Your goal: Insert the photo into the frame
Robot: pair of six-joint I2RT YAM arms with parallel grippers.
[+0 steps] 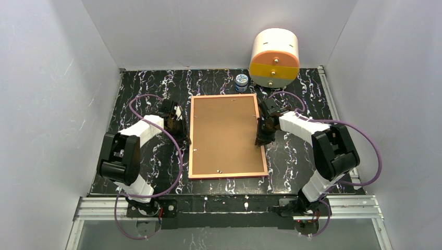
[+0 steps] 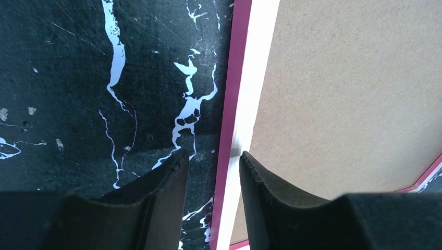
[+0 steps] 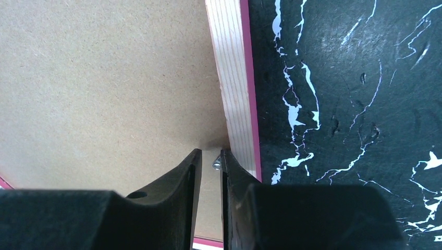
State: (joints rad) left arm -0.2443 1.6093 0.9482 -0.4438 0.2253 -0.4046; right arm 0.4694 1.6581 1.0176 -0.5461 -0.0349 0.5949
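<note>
Frame (image 1: 228,175) lies face-down dead centre of the counter (image 1: 146,88), tan back rim up, brown backing board (image 1: 224,133) sitting inside it. You can't see the photo anywhere. My guess is it's under the board, but nothing here confirms that.

Left gripper (image 2: 212,156) is at the frame's left edge, a bit below centre in the top view. Jaws are part spread and straddle the rim, one finger over the counter and one over the board, with a gap showing either side, so nothing is pinched. It looks placed to brace the frame against sliding.

Right gripper (image 3: 210,152) is at the right edge, mid-height. Jaws are drawn to a narrow slit, with a small metal tab (image 3: 216,164) on the rim's inner edge right at the tips. You can't tell whether they actually bite it. I judge it's working that retaining tab to lock or free the board.

Pose: both arms reach inward from the bottom of the top view, elbows bowed outward, wrists tipped so the fingers point down onto opposite rims.
</note>
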